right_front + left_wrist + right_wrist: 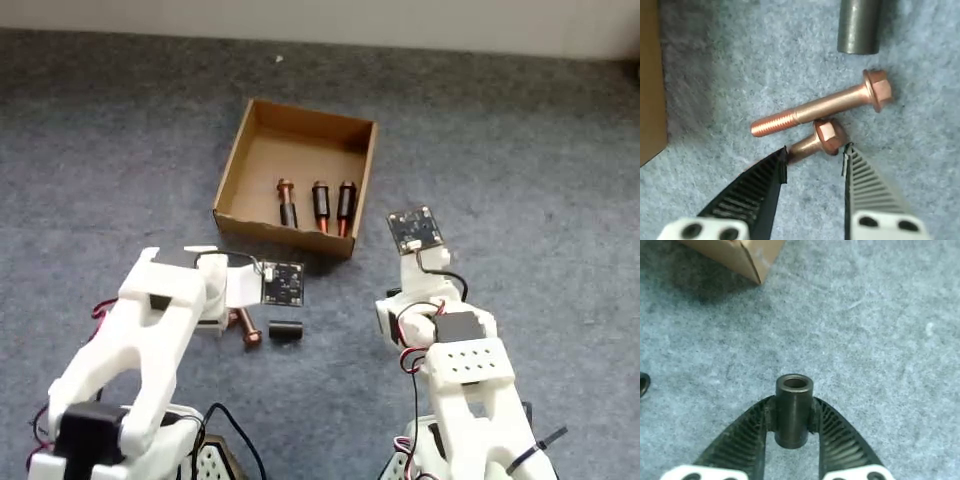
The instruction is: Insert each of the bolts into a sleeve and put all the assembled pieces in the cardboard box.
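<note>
Two copper bolts lie on the grey carpet. One bolt (825,106) lies flat just beyond my left gripper (814,152). The other bolt (819,140) points its hex head up between the open fingers, which are not closed on it. A loose black sleeve (859,25) lies beyond both bolts and shows in the high view (285,331) beside a bolt (247,328). My right gripper (793,406) is shut on another black sleeve (794,400), held with its bore facing outward, low over the carpet. The cardboard box (232,170) holds three assembled pieces (319,205) side by side.
The box's wall (650,85) stands close beside the left gripper, and its corner (747,257) lies ahead of the right gripper. Grey carpet stretches bare to the right of the box. A dark object (642,385) sits at the frame edge in the right wrist view.
</note>
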